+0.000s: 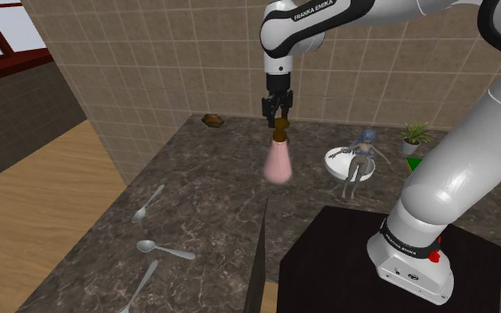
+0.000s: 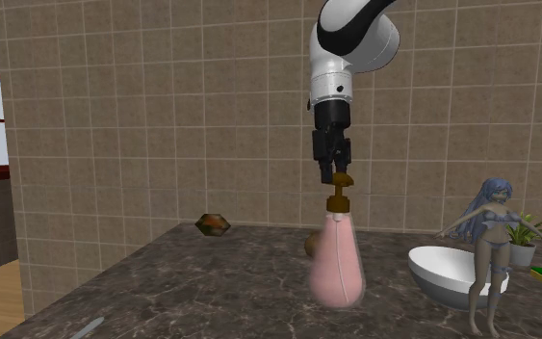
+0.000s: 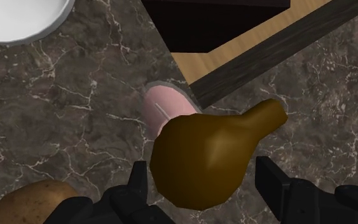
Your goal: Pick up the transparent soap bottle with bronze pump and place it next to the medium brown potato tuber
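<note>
Now the all-black two-finger gripper (image 1: pixel 279 116) is open at the bronze pump of the clear, pink-filled soap bottle (image 1: pixel 278 160), which stands on the dark marbled stone counter (image 1: pixel 204 204), toward the far tiled wall, while a light brown potato (image 3: pixel 31 200) lies on the stone near the bottle.

The worktop (image 1: pixel 206 200) is dark veined stone with a polished look; the soap bottle (image 1: pixel 278 163) has a clear, pinkish smooth body and a glossy bronze pump (image 3: pixel 203 159); the spoons (image 1: pixel 148 245) look like shiny metal
</note>
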Robot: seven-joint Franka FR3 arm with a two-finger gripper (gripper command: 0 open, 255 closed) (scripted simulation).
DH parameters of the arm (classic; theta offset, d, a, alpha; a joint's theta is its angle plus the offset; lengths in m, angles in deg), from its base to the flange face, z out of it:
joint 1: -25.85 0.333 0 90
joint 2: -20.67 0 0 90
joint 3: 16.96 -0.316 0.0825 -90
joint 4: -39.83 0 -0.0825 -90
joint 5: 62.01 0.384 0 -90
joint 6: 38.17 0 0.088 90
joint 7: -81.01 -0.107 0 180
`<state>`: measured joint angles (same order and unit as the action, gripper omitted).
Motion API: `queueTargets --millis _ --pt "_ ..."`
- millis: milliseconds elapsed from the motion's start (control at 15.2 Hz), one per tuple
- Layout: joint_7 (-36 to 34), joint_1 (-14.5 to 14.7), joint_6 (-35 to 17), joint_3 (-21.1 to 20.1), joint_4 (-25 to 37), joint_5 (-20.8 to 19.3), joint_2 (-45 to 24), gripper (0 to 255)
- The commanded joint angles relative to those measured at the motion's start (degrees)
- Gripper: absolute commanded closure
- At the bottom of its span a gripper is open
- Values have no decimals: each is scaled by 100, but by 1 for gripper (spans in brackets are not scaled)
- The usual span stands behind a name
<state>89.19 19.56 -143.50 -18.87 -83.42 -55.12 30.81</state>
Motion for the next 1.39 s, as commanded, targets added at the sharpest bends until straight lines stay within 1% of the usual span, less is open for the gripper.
queueTargets --millis 0,132,198,528,792,1320 --pt "0 0 -4 0 0 0 0 255" --pt "0 0 -4 0 0 0 0 255" --pt "1 0 -4 0 0 0 0 0" --pt "1 0 -4 1 0 0 0 0" --pt "-15 -32 724 45 729 -36 -4 0" --pt "-15 -32 724 45 729 -36 -4 0"
